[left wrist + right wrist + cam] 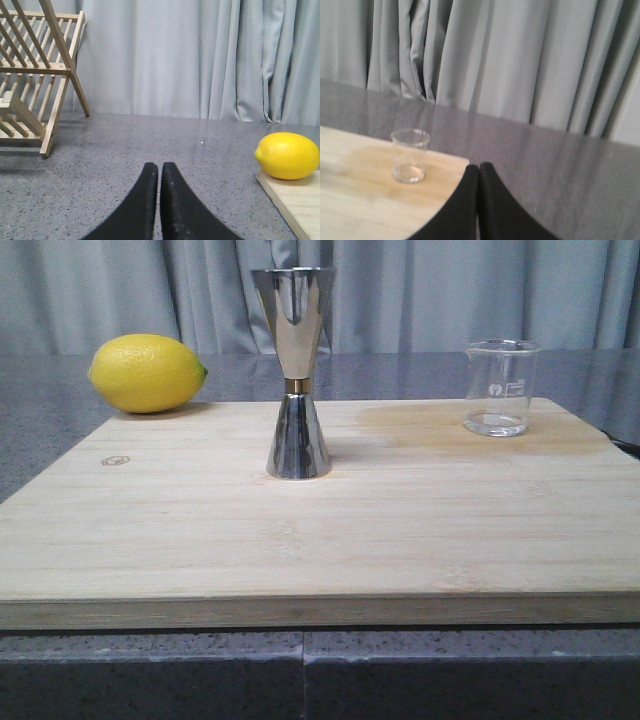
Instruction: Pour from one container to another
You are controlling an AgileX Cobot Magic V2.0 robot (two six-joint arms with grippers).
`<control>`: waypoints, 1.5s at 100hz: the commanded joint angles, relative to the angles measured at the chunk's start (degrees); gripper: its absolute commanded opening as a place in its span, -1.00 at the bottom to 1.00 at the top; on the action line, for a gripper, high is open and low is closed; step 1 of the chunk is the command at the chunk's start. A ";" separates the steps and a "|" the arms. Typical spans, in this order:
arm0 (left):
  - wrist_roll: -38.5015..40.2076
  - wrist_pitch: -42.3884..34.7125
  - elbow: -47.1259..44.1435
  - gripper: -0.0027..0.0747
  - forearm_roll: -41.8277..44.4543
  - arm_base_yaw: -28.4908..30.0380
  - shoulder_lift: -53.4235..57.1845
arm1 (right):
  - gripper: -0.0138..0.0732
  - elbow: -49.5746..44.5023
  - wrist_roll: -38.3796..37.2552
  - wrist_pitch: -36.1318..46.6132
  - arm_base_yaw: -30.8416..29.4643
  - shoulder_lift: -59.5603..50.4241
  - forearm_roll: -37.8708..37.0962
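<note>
A steel hourglass-shaped jigger [296,375] stands upright in the middle of the wooden board [320,530]. A small clear glass beaker [499,387] with a little clear liquid at its bottom stands on the board's far right corner, on a damp patch; the right wrist view shows this beaker [409,155] too. Only the tip of my right gripper shows in the front view, at the right edge. My left gripper [159,167] is shut and empty over grey counter, left of the board. My right gripper [479,167] is shut and empty, off the board's right corner, apart from the beaker.
A yellow lemon [146,373] rests at the board's far left corner and appears as a lemon [287,155] in the left wrist view. A wooden dish rack [35,75] stands on the grey counter [150,145] further left. Grey curtains [430,290] hang behind.
</note>
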State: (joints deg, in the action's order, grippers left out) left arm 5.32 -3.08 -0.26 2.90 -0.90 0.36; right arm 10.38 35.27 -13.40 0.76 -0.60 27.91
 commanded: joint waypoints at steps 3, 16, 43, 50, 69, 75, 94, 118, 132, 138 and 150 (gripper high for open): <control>0.57 -4.72 -1.65 -0.98 -0.48 -0.46 1.26 | -0.85 2.16 -22.65 -1.15 -0.20 -0.70 -19.27; 0.57 -4.72 -1.65 -0.98 -0.48 -0.46 1.26 | -0.85 1.41 -23.94 2.88 -0.20 -0.70 -22.87; 0.57 -4.72 -1.65 -0.98 -0.48 -0.46 1.26 | -0.85 -8.23 -27.18 20.25 -0.20 -1.00 -23.69; 0.57 -4.72 -1.65 -0.98 -0.48 -0.46 1.26 | -0.85 -9.92 -29.51 20.41 -0.20 -1.00 -24.74; 0.57 -4.72 -1.65 -0.98 -0.48 -0.46 1.26 | -0.85 -11.66 -33.20 19.37 -1.03 -1.00 -27.13; 0.57 -4.72 -1.65 -0.98 -0.48 -0.46 1.26 | -0.85 -11.66 -33.20 19.37 -1.84 -1.00 -27.91; 0.57 -4.72 -1.65 -0.98 -0.48 -0.46 1.26 | -0.85 -11.66 -33.91 19.37 -4.81 -1.00 -27.91; 0.57 -4.72 -1.65 -0.98 -0.48 -0.46 1.26 | -0.85 -11.66 -33.91 19.37 -4.91 -1.00 -27.91; 0.57 -4.72 -1.65 -0.98 -0.48 -0.46 1.26 | -0.85 -11.66 -33.91 19.37 -4.91 -1.00 -27.91; 0.57 -4.72 -1.65 -0.98 -0.48 -0.46 1.26 | -0.85 -11.66 -33.91 19.37 -4.91 -1.00 -27.91; 0.57 -4.72 -1.65 -0.98 -0.48 -0.46 1.26 | -0.85 -11.66 -33.91 19.37 -4.91 -1.00 -27.91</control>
State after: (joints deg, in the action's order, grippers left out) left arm 5.41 -3.18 -0.26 2.90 -0.90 0.36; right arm -0.61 1.39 1.68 -3.85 -0.60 0.71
